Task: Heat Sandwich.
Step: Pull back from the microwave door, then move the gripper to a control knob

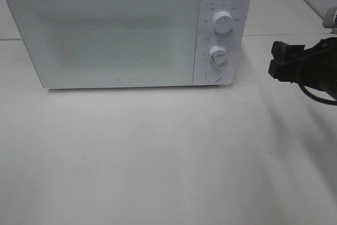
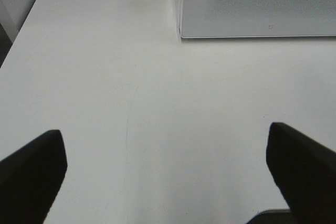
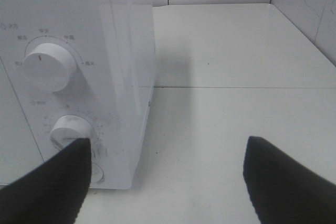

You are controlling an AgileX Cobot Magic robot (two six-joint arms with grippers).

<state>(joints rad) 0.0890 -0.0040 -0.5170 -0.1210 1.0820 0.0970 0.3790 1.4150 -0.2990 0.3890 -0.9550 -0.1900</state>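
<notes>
— Where is the sandwich? I can't spot it from here.

— Nor can I. It shows in none of the views, so I cannot tell where it is. The microwave (image 1: 121, 30) has its door (image 1: 105, 35) closed, and the frosted front lets nothing through.

— And the arms?

— The right gripper (image 1: 274, 59) hangs off to the side of the microwave, clear of it, with its jaws turned toward the control panel. The jaws are spread wide and grasp nothing; between them there is only bare tabletop (image 1: 158, 156).

— What lies ahead of those jaws?

— The panel end of the microwave. From the right wrist, the lower knob (image 3: 71, 129) sits just past the tip of one finger (image 3: 52, 182), near it, though I cannot tell whether they touch. The upper knob (image 3: 48, 66) is further on, above the lower one, and the round button (image 1: 212, 75) is lowest on the panel. The other finger (image 3: 286, 182) points past the microwave's side at open tabletop.

— The left one?

— The left gripper (image 2: 164, 145) hovers over the tabletop, jaws released and standing as wide as they go, with nothing held. Ahead of them, well apart, is the lower front corner of the microwave at the door end. Between the jaws is plain white surface with a faint curved scuff.
</notes>
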